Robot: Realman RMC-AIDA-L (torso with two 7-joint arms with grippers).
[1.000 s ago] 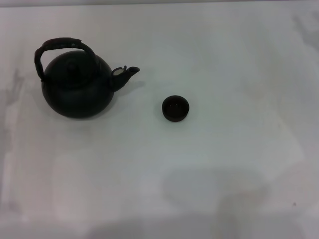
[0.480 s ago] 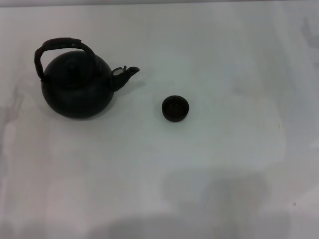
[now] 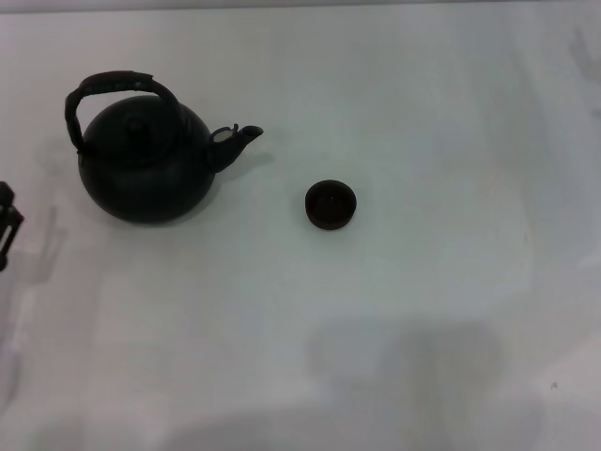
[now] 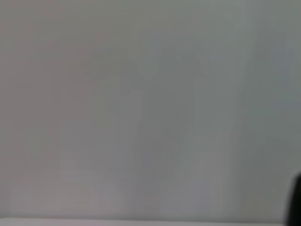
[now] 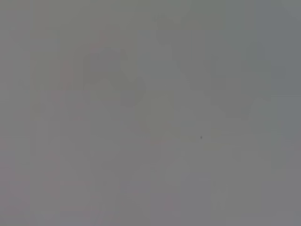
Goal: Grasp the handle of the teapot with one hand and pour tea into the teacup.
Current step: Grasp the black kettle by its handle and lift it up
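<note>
The large round black teapot [image 3: 146,167] stands on the white table at the far left, its spout pointing right. Its thick black arched handle [image 3: 113,86] rises over the knobbed lid. The small black teacup [image 3: 331,205] sits alone to the right of the spout, near the middle. My left gripper [image 3: 7,224] shows only as a dark tip at the left edge of the head view, left of the teapot and clear of it. My right gripper is out of view. Both wrist views show mostly plain grey wall.
The white table [image 3: 423,301] stretches around the pot and cup. Its far edge runs along the top of the head view. A soft shadow lies on the table near the front middle.
My left gripper has come into the head view at the left edge; it was not visible before. The teapot and the teacup have not moved.
</note>
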